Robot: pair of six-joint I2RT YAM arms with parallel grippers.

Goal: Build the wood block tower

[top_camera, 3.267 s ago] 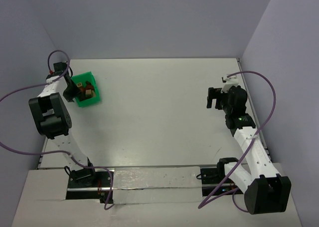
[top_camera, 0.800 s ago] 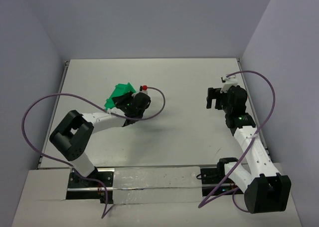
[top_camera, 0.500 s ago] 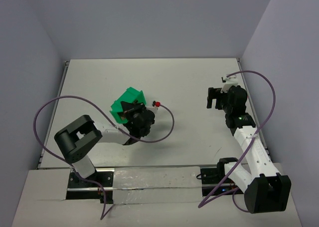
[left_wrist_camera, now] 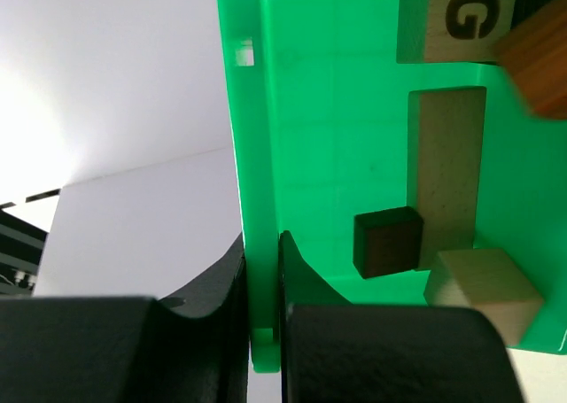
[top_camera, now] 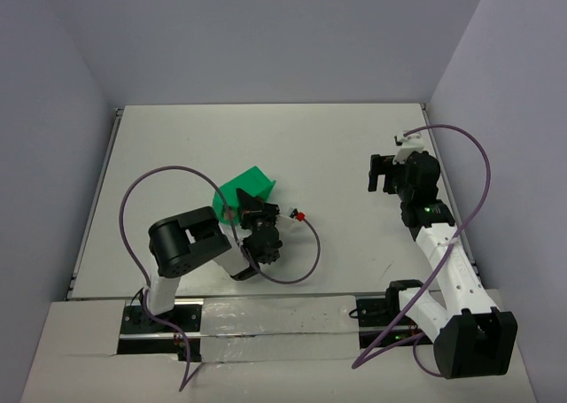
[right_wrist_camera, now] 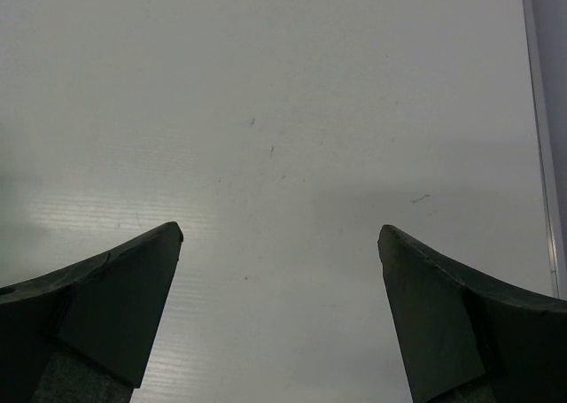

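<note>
Left wrist view: counting five wooden blocks (left_wrist_camera: pixel 443 137) inside one green tray (left_wrist_camera: pixel 310 111). Seeing a light tan cube (left_wrist_camera: pixel 452 18) stamped with a G at the top and a reddish-brown block (left_wrist_camera: pixel 542 62) cut off by the right edge. Seeing below them a long light tan cuboid (left_wrist_camera: pixel 446 182), a small dark brown cube (left_wrist_camera: pixel 387 242) against its lower left side, and another light tan block (left_wrist_camera: pixel 483 295) just under that. Pinching the tray's thin side wall with the left hand (left_wrist_camera: pixel 263 261), one finger pressed flat on each face of the plastic. Finding all five blocks inside the tray, just right of that grip.

Top external view: counting two arms, two purple cables, one tray. Gripping the tray (top_camera: pixel 244 189) left of the middle of the white surface (top_camera: pixel 319 137) with the left hand (top_camera: pixel 252 210), and hiding the blocks behind wrist and tray wall. Noting one purple cable (top_camera: pixel 133 199) looping around the left arm and a red-tipped plug (top_camera: pixel 299 215) beside the wrist. Noting the right hand (top_camera: pixel 379 173) well apart on the right side, under a second purple cable (top_camera: pixel 483 168).

Right wrist view: showing the right hand (right_wrist_camera: pixel 280 233) spread wide, gripping nothing, with only bare surface (right_wrist_camera: pixel 266 84) between its two fingers.
</note>
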